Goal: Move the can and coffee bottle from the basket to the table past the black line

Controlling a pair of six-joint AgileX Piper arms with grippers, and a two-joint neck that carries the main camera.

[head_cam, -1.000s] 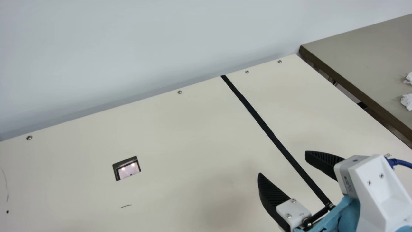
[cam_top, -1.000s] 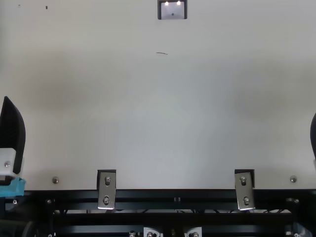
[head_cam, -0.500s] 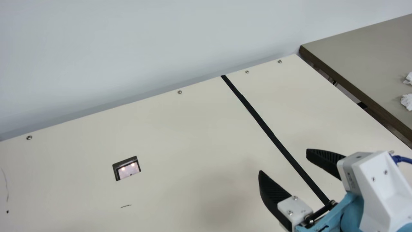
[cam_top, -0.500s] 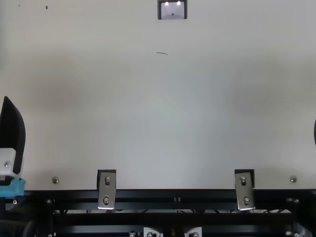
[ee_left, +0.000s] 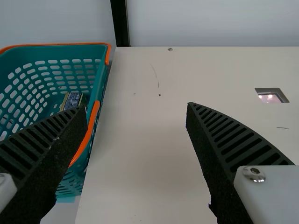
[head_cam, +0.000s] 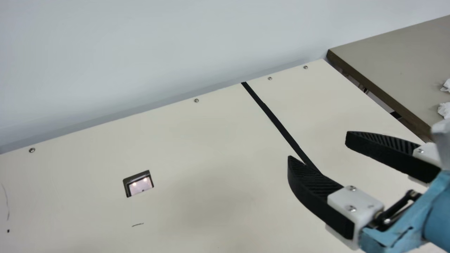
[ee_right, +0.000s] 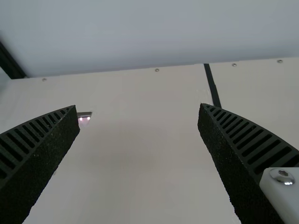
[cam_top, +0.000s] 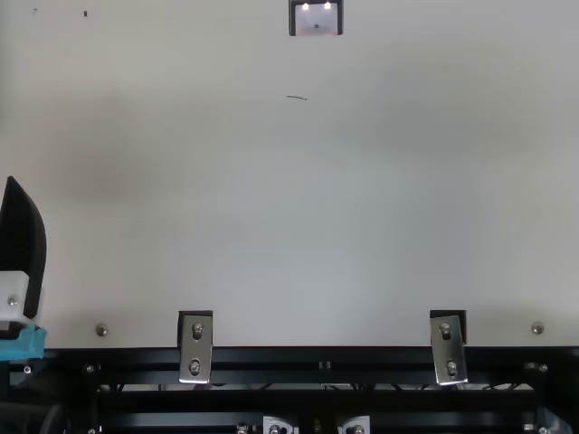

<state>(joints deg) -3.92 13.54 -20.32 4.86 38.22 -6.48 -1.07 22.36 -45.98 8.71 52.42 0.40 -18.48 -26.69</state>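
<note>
In the top view my left gripper [cam_top: 22, 244] is at the left edge, one finger showing. The left wrist view has my left gripper [ee_left: 138, 108] open and holding nothing, beside a teal basket with an orange rim [ee_left: 70, 50]. Inside the basket lies a small item with a blue and gold surface [ee_left: 73, 100], partly hidden by a finger; I cannot tell if it is the can or the bottle. My right gripper [head_cam: 318, 146] stands open and empty over the black line [head_cam: 277, 121] in the main view. The right wrist view has my right gripper [ee_right: 138, 107] with fingers wide apart.
The cream table [head_cam: 211, 140] has a small square cutout [head_cam: 139, 183] with a lit screen. A grey-brown table [head_cam: 397, 56] with crumpled white pieces [head_cam: 445, 109] stands beyond its right edge. A wall runs behind, and metal brackets [cam_top: 196, 348] line the near edge.
My right gripper has risen in the main view and looks larger, its fingers still apart. In the top view its finger has slid out past the right edge. My left gripper has kept still.
</note>
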